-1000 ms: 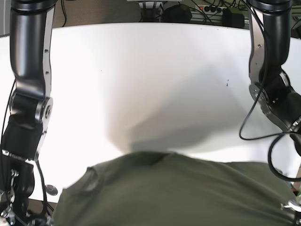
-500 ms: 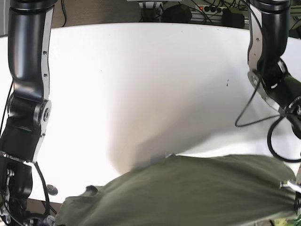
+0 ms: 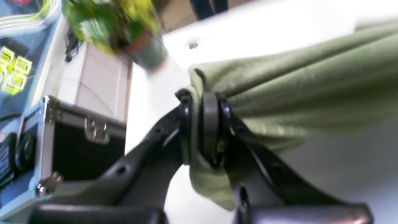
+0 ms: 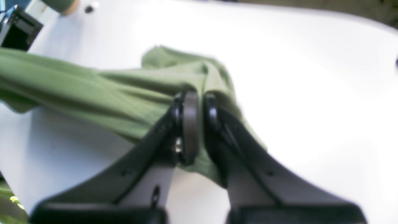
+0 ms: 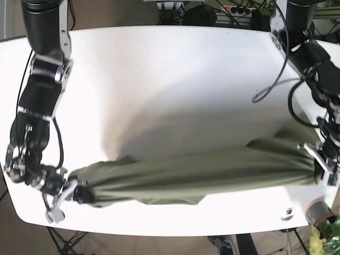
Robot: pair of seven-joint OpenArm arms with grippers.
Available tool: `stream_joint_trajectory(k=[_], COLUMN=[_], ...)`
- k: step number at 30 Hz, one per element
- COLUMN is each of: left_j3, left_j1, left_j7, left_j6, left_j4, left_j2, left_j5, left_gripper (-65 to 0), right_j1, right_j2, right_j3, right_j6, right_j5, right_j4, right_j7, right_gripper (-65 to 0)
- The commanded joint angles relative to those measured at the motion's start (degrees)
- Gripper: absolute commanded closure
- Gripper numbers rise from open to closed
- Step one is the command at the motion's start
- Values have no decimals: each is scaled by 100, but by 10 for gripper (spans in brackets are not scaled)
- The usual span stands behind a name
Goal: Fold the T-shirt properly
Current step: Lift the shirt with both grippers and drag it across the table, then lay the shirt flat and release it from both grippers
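Over the table (image 5: 175, 69), both tools (left (image 3: 202, 124), right (image 4: 196, 124)) seemingly pinched on the stretched T-shirt (image 5: 202, 172).

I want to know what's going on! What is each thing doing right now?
Olive green cotton T-shirt: stretched in a band between both claws, sagging onto the table.
Left claw: shut on the shirt's edge.
Right claw: shut on the shirt's other end.

Light: bright, even | glare: white table (image 5: 175, 74) blown out in wrist views | shadow: soft grey patch mid-table | blur: both wrist views smeared, backgrounds unfocused
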Motion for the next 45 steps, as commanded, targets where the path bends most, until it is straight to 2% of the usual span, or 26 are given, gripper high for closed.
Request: stream_joint_trajectory(k=[1,4,9,20,29,34,41,45], left_j3=[-167,-351,-378,-387,-387,-404,-879,-1450], left_j1=[148,614,1450,2988,4245,4737,4948,4940], left_j7=[-117,-117,-117,-117,-143,-240,-653,-767], left_j6=[-33,-174,-187,-187,-187,-187,-187,-187], left_j4=[239,362,494,687,687,679,670,679], left_j2=[19,177,212,300,335,309,441,661], left_j5=[35,44,44,44,44,61,70,35], left_gripper=[0,0,0,0,0,0,0,0], right_j1=[-165,-702,-1651,-3102,-4156,-4552,-4754,-4754], right_j2=[130,59,-72,-152,-134,7,-90,-169], right_j3=[163,277,611,664,902,902,866,866], right_j6=[-1,-1,-10,-10,-1,8,17,25], right_j5=[-6,20,363,653,662,662,662,662], right_j4=[375,691,1016,1623,2177,2484,2862,2871], right_j7=[83,83,83,91,65,65,65,65], right_gripper=[-22,-22,-22,-22,-22,-22,-22,-22])
